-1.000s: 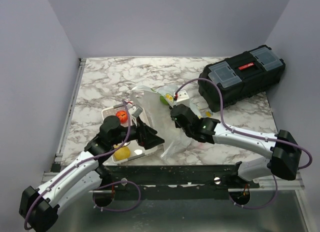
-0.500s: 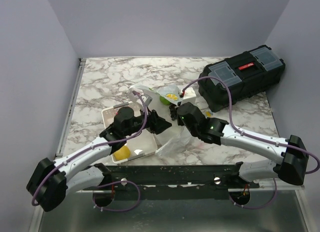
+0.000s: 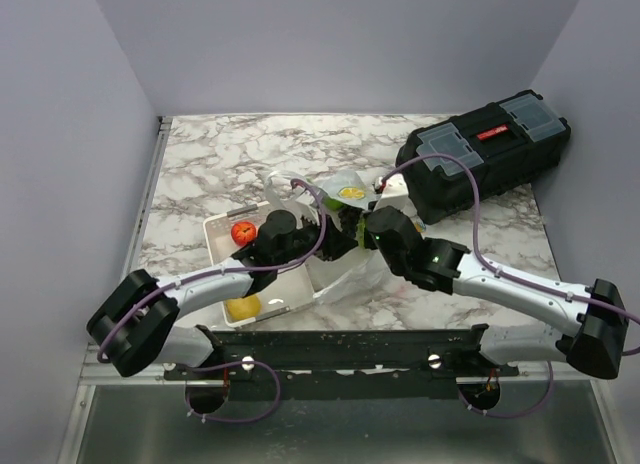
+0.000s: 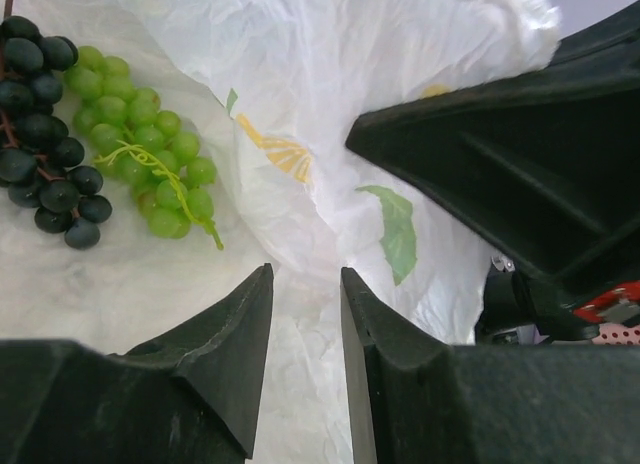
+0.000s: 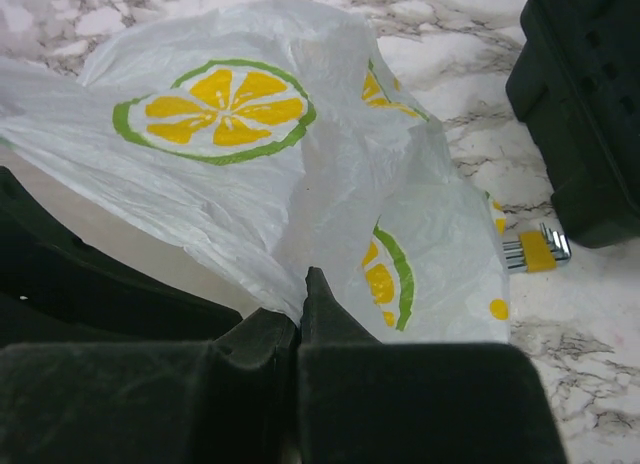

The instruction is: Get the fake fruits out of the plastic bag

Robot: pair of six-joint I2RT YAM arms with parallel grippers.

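Note:
The plastic bag point(image 3: 342, 280), thin white film with lemon prints, lies crumpled at mid-table between my two grippers. Inside it, in the left wrist view, lie two fake fruits: a light-green grape bunch point(image 4: 150, 154) and, touching it, a dark purple-black grape bunch point(image 4: 45, 134). My left gripper point(image 4: 306, 274) is inside the bag's mouth, left of the grapes. Its jaws stand a narrow gap apart, and a fold of bag film shows in that gap. My right gripper point(image 5: 303, 294) is shut, pinching the bag's film point(image 5: 250, 184) at its tips.
A white tray point(image 3: 215, 229) sits left of the bag with a red tomato point(image 3: 242, 231) and a yellow fruit point(image 3: 242, 306) in it. A black toolbox point(image 3: 485, 154) stands at the back right. Hex keys point(image 5: 535, 249) lie beside the bag near the toolbox.
My left arm has swung right from over the tray into the bag's mouth, and its jaws have narrowed a lot. The right gripper, still shut, shifted slightly right.

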